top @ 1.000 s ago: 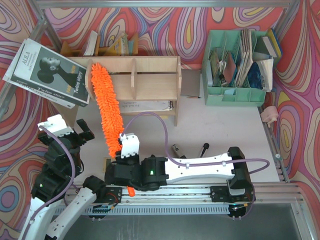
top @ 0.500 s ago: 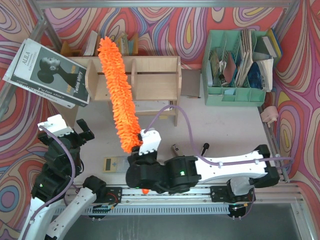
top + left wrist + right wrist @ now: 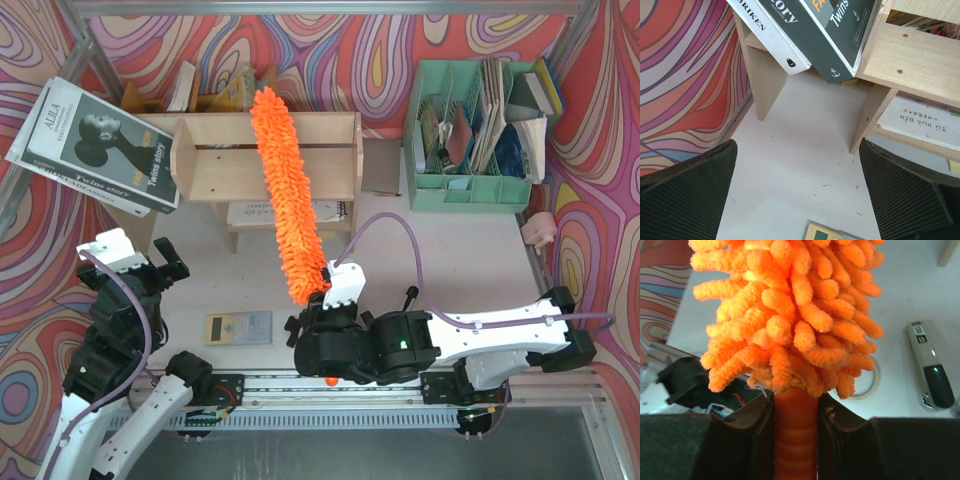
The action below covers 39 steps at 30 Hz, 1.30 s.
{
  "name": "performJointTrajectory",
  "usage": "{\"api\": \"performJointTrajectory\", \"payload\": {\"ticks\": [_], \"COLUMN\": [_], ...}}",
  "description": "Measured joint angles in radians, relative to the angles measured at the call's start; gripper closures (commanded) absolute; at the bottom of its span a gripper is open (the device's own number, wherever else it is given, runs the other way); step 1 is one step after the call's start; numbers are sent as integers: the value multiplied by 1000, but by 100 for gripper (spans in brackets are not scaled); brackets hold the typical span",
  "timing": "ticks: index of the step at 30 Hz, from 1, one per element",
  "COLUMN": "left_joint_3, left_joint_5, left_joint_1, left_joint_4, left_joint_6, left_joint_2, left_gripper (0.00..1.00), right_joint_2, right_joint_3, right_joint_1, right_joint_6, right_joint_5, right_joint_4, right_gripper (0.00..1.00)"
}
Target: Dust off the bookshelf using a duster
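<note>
The right gripper (image 3: 328, 292) has swung rightward along the near side of the worktop, carrying the long fluffy orange chenille duster (image 3: 285, 190) with it. A second ago the head slanted up and left from the gripper to the left end of the light plywood bookshelf (image 3: 215, 165). Half a second ago it crossed the left compartment. Now it runs ahead of the gripper, slightly left, covering the upright divider. The arm's elbow has moved out to the right. The small pale calculator (image 3: 238, 327), earlier half under the gripper, lies uncovered to its left. The grey-and-black stapler (image 3: 931, 371) is now hidden by the arm in the overhead view.
</note>
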Motion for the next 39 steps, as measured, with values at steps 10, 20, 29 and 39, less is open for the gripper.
{"api": "performJointTrajectory", "payload": {"ticks": [10, 20, 29, 39], "left_joint_3": [0, 0, 0, 0], "left_joint_5": [0, 0, 0, 0], "left_joint_1": [0, 0, 0, 0], "left_joint_4": [0, 0, 0, 0], "left_joint_6": [0, 0, 0, 0], "left_joint_2": [0, 0, 0, 0], "left_gripper": [1, 2, 1, 1], "right_joint_2": [-8, -7, 18, -7], "right_joint_3": [-100, -217, -151, -111], "right_joint_1": [-3, -131, -66, -8], "right_joint_6": [142, 99, 17, 112], "right_joint_5": [-5, -172, -158, -130], "right_joint_4": [-90, -20, 33, -67], "right_gripper": [100, 100, 100, 100]}}
